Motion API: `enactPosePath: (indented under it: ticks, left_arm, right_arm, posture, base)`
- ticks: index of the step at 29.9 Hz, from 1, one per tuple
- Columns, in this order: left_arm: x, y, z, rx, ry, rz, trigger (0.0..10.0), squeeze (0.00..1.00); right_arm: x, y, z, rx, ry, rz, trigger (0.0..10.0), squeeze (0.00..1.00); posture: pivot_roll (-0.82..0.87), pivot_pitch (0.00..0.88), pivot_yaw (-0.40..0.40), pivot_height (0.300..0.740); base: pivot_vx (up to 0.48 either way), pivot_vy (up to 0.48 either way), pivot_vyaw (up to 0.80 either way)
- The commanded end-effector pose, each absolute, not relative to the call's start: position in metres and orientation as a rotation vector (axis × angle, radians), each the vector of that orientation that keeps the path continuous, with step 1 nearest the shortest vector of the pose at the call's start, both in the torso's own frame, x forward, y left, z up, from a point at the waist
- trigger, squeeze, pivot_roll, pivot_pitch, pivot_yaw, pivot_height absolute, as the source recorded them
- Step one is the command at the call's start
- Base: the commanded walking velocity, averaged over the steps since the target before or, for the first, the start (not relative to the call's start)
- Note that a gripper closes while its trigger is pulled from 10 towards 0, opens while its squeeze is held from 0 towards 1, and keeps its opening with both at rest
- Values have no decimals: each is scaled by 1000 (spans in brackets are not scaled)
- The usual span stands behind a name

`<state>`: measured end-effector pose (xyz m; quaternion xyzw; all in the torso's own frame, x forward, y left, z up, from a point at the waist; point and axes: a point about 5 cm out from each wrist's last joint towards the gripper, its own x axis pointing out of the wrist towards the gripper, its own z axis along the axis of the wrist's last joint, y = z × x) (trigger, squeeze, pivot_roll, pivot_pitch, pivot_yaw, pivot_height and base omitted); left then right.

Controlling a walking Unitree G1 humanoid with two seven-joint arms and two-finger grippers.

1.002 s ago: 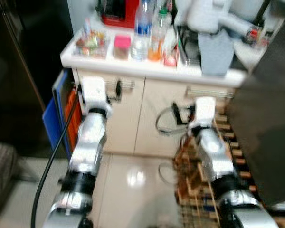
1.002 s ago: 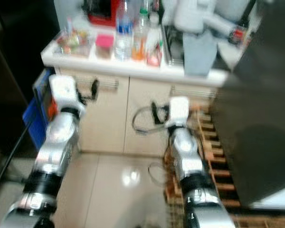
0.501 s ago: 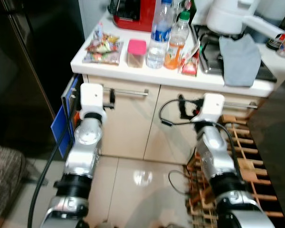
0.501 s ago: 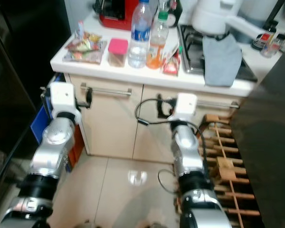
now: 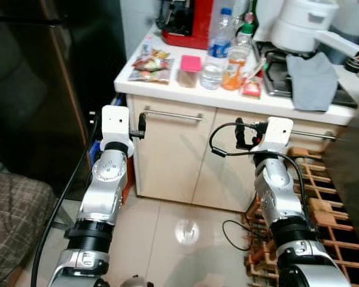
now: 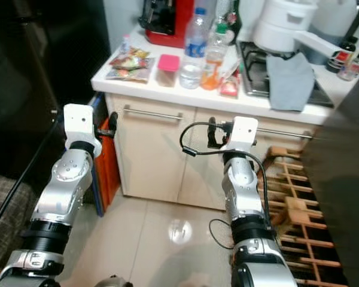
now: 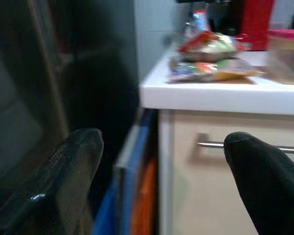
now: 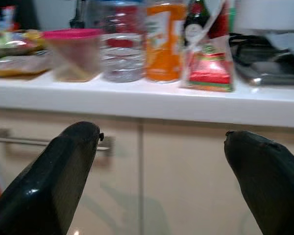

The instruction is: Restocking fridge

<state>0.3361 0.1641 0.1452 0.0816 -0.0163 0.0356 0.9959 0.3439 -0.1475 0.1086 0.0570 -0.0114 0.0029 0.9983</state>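
Note:
A white counter [image 5: 167, 89] holds snack packets [image 5: 149, 63], a pink-lidded container [image 5: 189, 70], a water bottle [image 5: 215, 57], an orange drink bottle [image 5: 234, 57] and a red packet [image 5: 251, 88]. The dark fridge door [image 5: 48, 78] stands to the left of it. My left gripper [image 5: 141, 124] is raised before the cabinet's left corner, open and holding nothing; the left wrist view has its fingers [image 7: 73, 161] wide apart. My right gripper [image 5: 239, 133] is level with the cabinet handle, open and holding nothing, and the bottles [image 8: 120, 44] stand ahead of it.
A red machine [image 5: 188, 21], a white pot [image 5: 302, 27] and a grey cloth [image 5: 314, 72] are on the counter. Blue and orange items [image 5: 99, 155] stand between cabinet and fridge. A wooden rack [image 5: 329, 209] lies on the floor at right. A plaid fabric [image 5: 12, 221] is at lower left.
The whole picture has shifted and sharpened: the camera has moved, so the counter now lies further right and the dark fridge takes more of the left. Both arms stay raised.

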Motion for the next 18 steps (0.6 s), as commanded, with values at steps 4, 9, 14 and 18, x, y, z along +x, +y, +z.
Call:
enactPosePath:
  ticks: [4, 9, 14, 18]
  left_arm:
    - [341, 150, 156, 177, -81, 21, 10000, 0]
    - [345, 145, 163, 182, -113, -19, 10000, 0]
    - [347, 143, 170, 206, -151, -30, 10000, 0]
    - [347, 142, 167, 172, -137, -36, 10000, 0]
  right_arm:
    - [345, -155, 108, 101, -16, -19, 10000, 0]
    - [345, -155, 110, 106, -32, -33, 10000, 0]
    - [345, -153, 109, 111, -31, -37, 10000, 0]
    - [345, -152, 109, 109, -29, -32, 10000, 0]
  posture:
    - [12, 0, -13, 740]
    - [10, 0, -3, 740]
    - [8, 0, 0, 740]
    - [6, 0, -5, 740]
  base:
    - [0, 0, 0]
    - [0, 0, 0]
    - [0, 0, 0]
    - [0, 0, 0]
